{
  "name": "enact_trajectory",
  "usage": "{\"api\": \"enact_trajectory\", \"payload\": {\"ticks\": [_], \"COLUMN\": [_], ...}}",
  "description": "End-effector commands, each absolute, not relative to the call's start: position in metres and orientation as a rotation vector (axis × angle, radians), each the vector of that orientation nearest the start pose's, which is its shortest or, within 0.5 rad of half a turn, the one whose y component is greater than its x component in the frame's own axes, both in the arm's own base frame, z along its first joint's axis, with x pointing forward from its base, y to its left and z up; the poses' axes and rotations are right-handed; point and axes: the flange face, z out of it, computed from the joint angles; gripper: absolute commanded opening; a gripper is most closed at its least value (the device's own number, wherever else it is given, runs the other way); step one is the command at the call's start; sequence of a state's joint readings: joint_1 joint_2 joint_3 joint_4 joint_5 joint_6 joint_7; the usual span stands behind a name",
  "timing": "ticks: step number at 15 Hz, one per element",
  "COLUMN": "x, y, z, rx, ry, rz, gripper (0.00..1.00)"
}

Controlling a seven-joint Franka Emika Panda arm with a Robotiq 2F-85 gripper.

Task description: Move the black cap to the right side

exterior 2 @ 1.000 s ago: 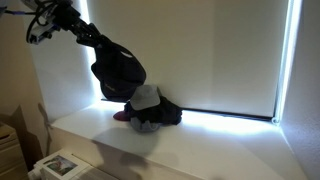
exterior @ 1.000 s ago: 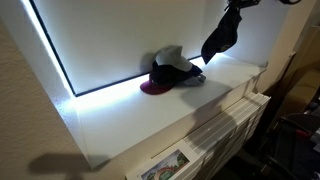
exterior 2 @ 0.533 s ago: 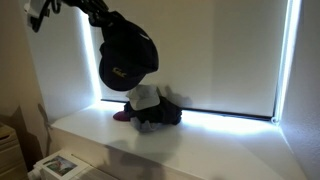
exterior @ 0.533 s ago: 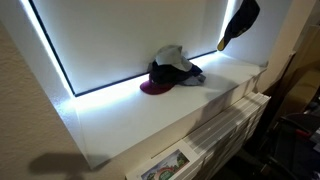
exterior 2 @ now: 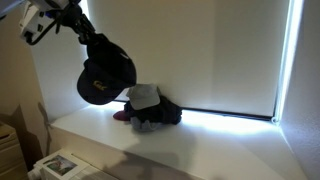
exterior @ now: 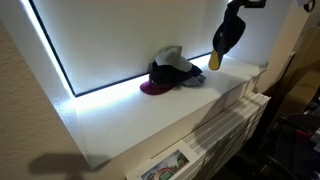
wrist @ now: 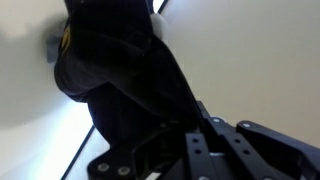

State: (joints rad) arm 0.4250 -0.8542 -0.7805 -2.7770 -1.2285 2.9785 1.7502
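The black cap [exterior: 229, 32] hangs in the air above the far end of the white ledge [exterior: 120, 125], its yellow-orange brim underside [exterior: 215, 62] pointing down. My gripper [exterior: 238, 6] is shut on its top edge. In an exterior view the black cap [exterior 2: 105, 76] dangles under the gripper [exterior 2: 78, 27], beside and above the pile of other caps [exterior 2: 150, 108]. The wrist view is mostly filled by the black cap [wrist: 110, 70], pinched between my fingers [wrist: 190, 140]; a small yellow mark shows at its edge.
A pile of other caps [exterior: 170, 72], with a maroon brim [exterior: 153, 89] and a pale cap on top, lies against the drawn blind [exterior: 130, 35]. Bright light leaks round the blind's edges. A printed sheet [exterior: 165, 165] lies on the white radiator below the ledge.
The held black cap has swung and turned, staying at about the same place; its brim now points down. The gripper stays shut.
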Motion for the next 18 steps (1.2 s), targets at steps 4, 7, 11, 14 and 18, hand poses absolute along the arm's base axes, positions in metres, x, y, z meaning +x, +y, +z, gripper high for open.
{"api": "enact_trajectory", "payload": {"ticks": [4,7,11,14,18], "x": [0.361,0.362,0.361,0.363,0.368], "y": [0.013,0.007,-0.029,-0.06,-0.107], "z": [0.57,0.625,0.678,0.701,0.713], "rx": [-2.298,-2.286,-2.217,-2.16,-2.082], "ry": [1.227,1.294,1.441,1.551,1.639], "rz": [-0.98,-0.952,-0.915,-0.896,-0.849], "gripper": [0.01,0.01,0.01,0.01,0.01]}}
